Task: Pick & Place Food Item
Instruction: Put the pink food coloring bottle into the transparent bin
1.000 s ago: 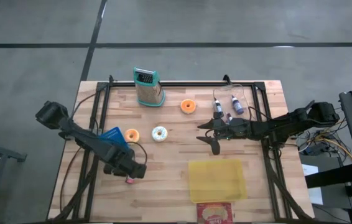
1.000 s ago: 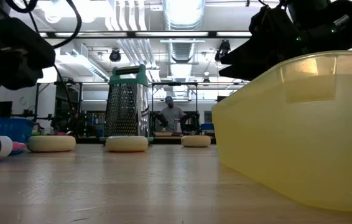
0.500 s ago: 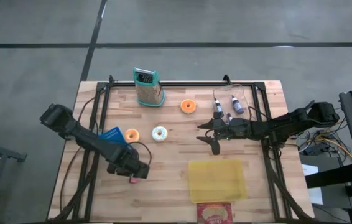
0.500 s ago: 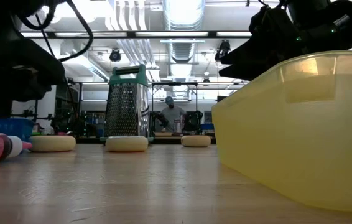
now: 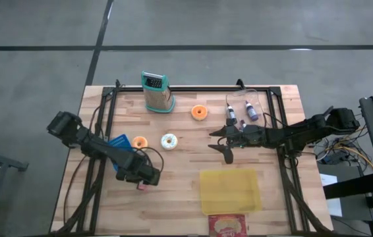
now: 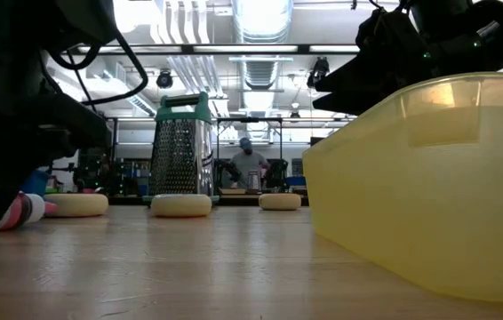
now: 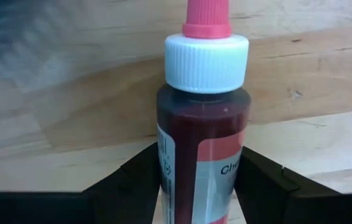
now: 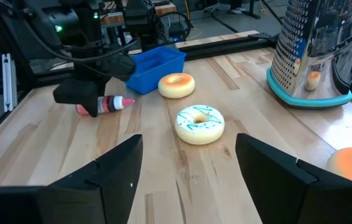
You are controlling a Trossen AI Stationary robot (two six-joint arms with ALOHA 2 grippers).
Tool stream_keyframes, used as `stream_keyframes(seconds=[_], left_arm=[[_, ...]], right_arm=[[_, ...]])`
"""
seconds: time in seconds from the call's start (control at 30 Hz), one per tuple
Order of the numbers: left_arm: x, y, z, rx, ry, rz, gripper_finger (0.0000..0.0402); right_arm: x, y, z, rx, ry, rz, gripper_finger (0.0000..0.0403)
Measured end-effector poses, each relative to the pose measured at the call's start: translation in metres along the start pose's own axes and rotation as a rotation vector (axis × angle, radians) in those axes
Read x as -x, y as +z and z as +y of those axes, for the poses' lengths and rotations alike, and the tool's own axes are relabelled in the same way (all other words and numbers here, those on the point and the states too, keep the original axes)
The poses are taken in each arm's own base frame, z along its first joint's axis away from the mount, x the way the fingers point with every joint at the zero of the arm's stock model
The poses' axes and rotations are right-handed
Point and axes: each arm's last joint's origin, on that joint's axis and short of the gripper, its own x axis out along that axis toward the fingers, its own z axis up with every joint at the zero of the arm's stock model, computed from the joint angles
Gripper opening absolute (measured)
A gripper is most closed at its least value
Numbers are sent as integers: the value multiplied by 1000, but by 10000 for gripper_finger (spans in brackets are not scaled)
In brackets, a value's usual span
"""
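The small bottle [image 7: 202, 130] of dark red liquid, with a white cap and pink nozzle, lies on the wooden counter [image 5: 186, 191] in the lower left of the high view, between the two dark fingers [image 7: 132, 180] of the left claw [image 5: 142, 183]; in the left wrist view the open fingers stand on either side of the bottle's body. In the right wrist view it shows as a pink-tipped bottle [image 8: 109, 104] sticking out from that claw, just beside a blue basket [image 8: 153, 64]. The right claw [image 5: 223, 141] hovers near the middle of the high view, its fingers spread wide with nothing between them. In front of it lie a white-iced donut [image 8: 199, 124] and a plain glazed donut [image 8: 176, 85], close together but apart. An orange donut [image 5: 200, 112] sits farther up the frame, to the right of an upright metal grater [image 5: 157, 93] with a teal base. Three more small bottles [image 5: 239, 111] lie at the upper right of the counter. A yellow plastic container [image 5: 230, 189] rests at the lower centre, with a red packet [image 5: 227, 226] below it at the counter's edge.
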Motion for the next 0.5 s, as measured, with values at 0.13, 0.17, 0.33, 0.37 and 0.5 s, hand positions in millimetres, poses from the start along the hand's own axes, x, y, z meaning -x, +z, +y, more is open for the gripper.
stream_keyframes(seconds=[0.13,0.17,0.33,0.37,0.5], left_arm=[[-1,0,0,1,6,1,184],[-1,0,0,1,6,1,184],[-1,0,0,1,5,1,183],[-1,0,0,1,4,0,182],[-1,0,0,-1,5,0,168]], right_arm=[[0,0,0,0,0,0,248],[0,0,0,0,0,0,247],[0,0,0,0,0,0,249],[0,0,0,0,0,0,251],[0,0,0,0,0,0,255]])
